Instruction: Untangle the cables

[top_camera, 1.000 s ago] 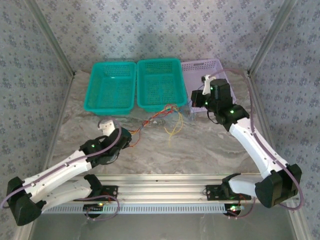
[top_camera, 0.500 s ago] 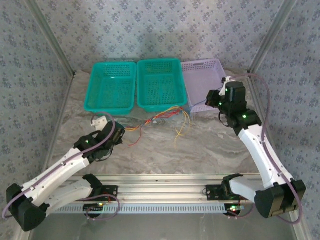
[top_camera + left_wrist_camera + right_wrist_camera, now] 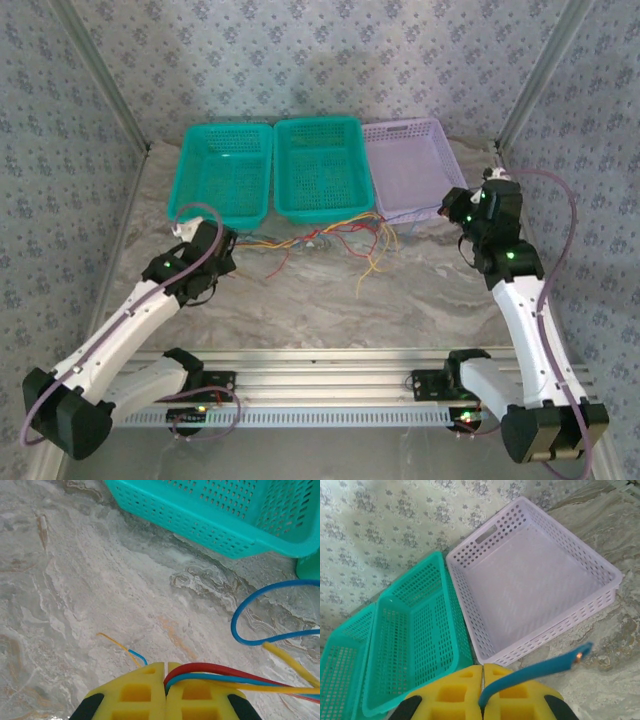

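Marbled grey tabletop [image 3: 300,310] carried two teal baskets [image 3: 220,216] and a lilac basket [image 3: 410,170] along its far edge. Thin red, yellow and blue cables [image 3: 345,226] lay strung just before them, between the arms. The left gripper [image 3: 165,675] was clamped on red, blue and yellow strands; the right gripper [image 3: 483,675] pinched one blue cable end [image 3: 540,668].

Left basket [image 3: 222,182] teal, middle basket [image 3: 318,172] teal too, right basket [image 3: 408,172] lilac, all dotted with holes. The cables [image 3: 345,232] show red, yellow-orange and blue over the table [image 3: 300,310], grey-beige veined marble. Left pads [image 3: 132,694] are bright yellow and right pads [image 3: 451,689] the same yellow. Walls [image 3: 320,60] are grey-blue with a small floral print. Arms [image 3: 125,330] are white with black joints.
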